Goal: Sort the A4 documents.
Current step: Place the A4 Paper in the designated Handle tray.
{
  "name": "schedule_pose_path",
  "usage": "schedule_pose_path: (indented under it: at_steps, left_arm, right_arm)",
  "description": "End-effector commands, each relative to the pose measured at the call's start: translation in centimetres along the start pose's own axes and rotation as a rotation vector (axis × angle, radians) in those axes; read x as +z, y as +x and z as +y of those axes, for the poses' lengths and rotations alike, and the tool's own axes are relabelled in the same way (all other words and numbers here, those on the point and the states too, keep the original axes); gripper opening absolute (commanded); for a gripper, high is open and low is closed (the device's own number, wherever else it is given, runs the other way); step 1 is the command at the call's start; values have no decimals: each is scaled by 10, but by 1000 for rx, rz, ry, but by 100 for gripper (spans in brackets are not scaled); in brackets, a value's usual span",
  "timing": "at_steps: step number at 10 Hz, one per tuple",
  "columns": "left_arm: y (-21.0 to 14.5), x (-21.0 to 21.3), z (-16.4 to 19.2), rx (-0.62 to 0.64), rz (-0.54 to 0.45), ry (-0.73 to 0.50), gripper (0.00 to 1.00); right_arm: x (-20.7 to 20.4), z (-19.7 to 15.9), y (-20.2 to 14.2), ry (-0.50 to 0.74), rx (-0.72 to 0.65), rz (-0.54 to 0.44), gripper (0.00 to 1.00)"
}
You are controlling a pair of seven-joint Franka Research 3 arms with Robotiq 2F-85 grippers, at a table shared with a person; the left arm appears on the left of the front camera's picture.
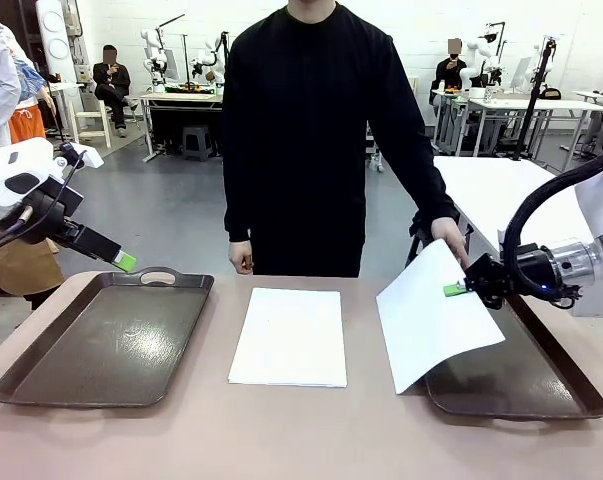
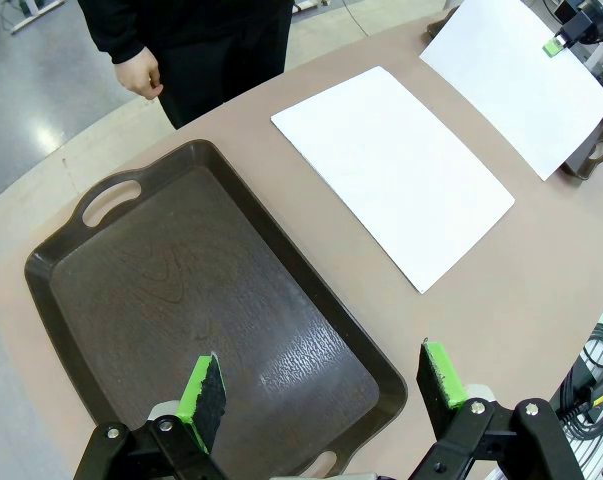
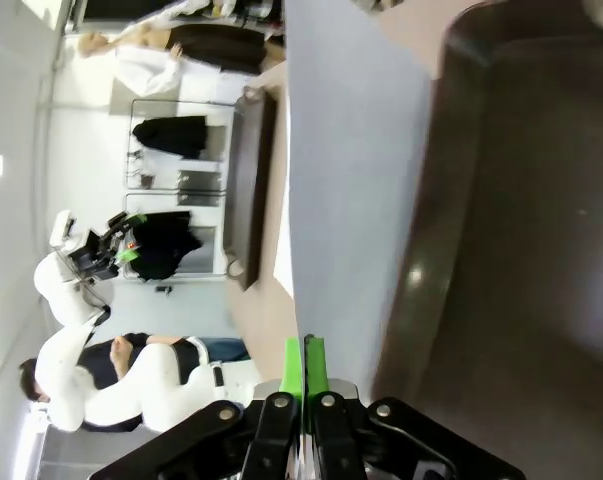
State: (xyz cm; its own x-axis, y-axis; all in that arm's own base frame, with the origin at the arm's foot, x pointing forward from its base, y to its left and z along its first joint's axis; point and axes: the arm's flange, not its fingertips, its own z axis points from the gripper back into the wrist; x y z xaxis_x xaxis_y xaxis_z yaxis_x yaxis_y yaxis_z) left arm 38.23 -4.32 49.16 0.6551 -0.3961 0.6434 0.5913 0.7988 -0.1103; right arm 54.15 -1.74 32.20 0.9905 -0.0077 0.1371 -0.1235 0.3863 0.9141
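A white A4 document [image 1: 431, 315] hangs tilted over the left end of the right-hand tray [image 1: 541, 385]. My right gripper [image 1: 455, 290] is shut on its right edge, and a person's hand [image 1: 449, 236] is at its upper corner. In the right wrist view the green pads [image 3: 304, 366] pinch the sheet [image 3: 351, 180] beside the dark tray [image 3: 521, 250]. A flat pile of A4 documents [image 1: 288, 337] lies mid-table. My left gripper [image 1: 126, 262] hovers open and holds nothing above the left tray [image 1: 91, 350]; its wrist view shows the gripper [image 2: 321, 385], tray [image 2: 181, 290], pile [image 2: 391, 170] and held sheet [image 2: 521, 80].
The person in black stands at the far edge, the other hand [image 1: 241, 257] hanging by the table. Both brown trays have handle cut-outs [image 1: 158, 276]. Bare tabletop [image 1: 301, 430] runs along the near edge.
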Motion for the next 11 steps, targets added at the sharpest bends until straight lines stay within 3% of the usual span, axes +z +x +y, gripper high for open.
schedule_pose_path:
  at_steps: [1,3,8,11]
  left_arm:
    - [-1,0,2,2,-4,-7,100]
    - [-1,0,2,2,-4,-7,100]
    - [-1,0,2,2,-4,-7,100]
    - [-1,0,2,2,-4,-7,100]
  right_arm:
    - [18,1,-6,-97,-1,-50,1]
    - [39,-1,-3,-189,-12,-70,1]
    - [55,-17,6,-360,-91,93,1]
    - [61,-19,5,-408,-94,57,1]
